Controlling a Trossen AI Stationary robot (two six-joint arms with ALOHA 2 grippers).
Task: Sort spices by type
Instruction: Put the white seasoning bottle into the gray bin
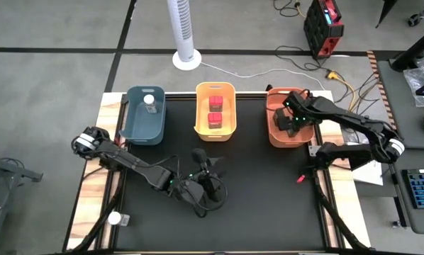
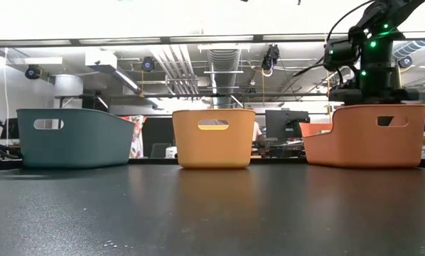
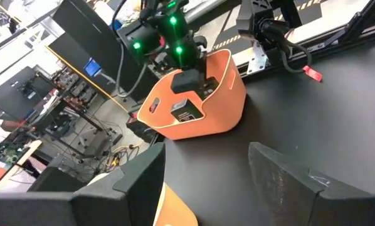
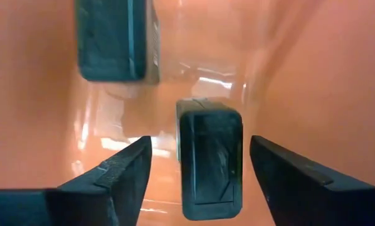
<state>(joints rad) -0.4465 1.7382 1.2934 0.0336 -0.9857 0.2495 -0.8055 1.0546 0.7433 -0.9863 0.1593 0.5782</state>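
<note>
Two dark spice jars sit in the orange bin (image 1: 286, 117) at the far right. One (image 4: 209, 160) lies between the fingers of my right gripper (image 4: 200, 169), which points down into the bin and is open, with a gap on each side of the jar. The other (image 4: 112, 37) rests farther along the bin floor. Two red-lidded jars (image 1: 215, 110) sit in the yellow bin (image 1: 215, 131). A white-lidded jar (image 1: 149, 100) stands in the blue bin (image 1: 144, 127). My left gripper (image 1: 208, 163) hovers open over the table's middle, holding nothing.
A small white-topped thing (image 1: 115, 219) lies at the table's near left corner. The three bins stand in a row along the far edge, and the black mat (image 1: 269, 205) in front of them is bare. In the low view the orange bin's wall (image 2: 365, 135) hides my right fingertips.
</note>
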